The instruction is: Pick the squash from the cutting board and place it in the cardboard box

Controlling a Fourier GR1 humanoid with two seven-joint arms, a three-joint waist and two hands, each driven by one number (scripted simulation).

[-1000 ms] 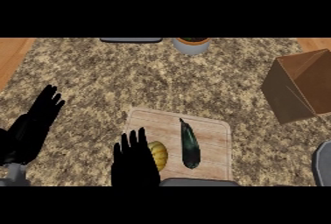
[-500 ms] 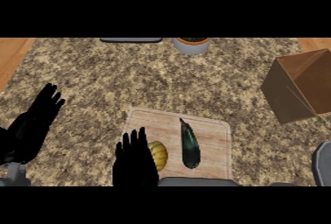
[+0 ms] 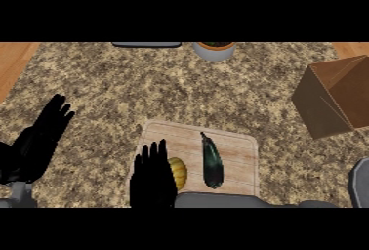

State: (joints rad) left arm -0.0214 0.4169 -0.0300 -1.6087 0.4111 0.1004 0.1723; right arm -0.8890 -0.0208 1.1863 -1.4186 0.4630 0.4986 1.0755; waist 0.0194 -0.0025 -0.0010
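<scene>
A yellow squash (image 3: 178,173) lies on the left part of the wooden cutting board (image 3: 235,146), near its front edge. Beside it on the board lies a dark, long eggplant (image 3: 212,161). My right hand (image 3: 151,178) is open, fingers straight and pointing away, right beside the squash on its left and partly over it. Its grey forearm (image 3: 223,200) runs along the view's bottom. My left hand (image 3: 42,139) rests open at the left edge, fingers up. The brown cardboard box (image 3: 337,96) stands at the right, tilted, well apart from the board.
A grey pot (image 3: 214,50) with an orange rim stands at the counter's far edge, with a dark flat object (image 3: 146,44) to its left. A grey object (image 3: 360,181) shows at the right edge. Wood (image 3: 14,61) borders the speckled counter at the far left.
My right hand has crept slightly forward and to the right, closer to the squash. The left hand, squash and eggplant have not moved.
</scene>
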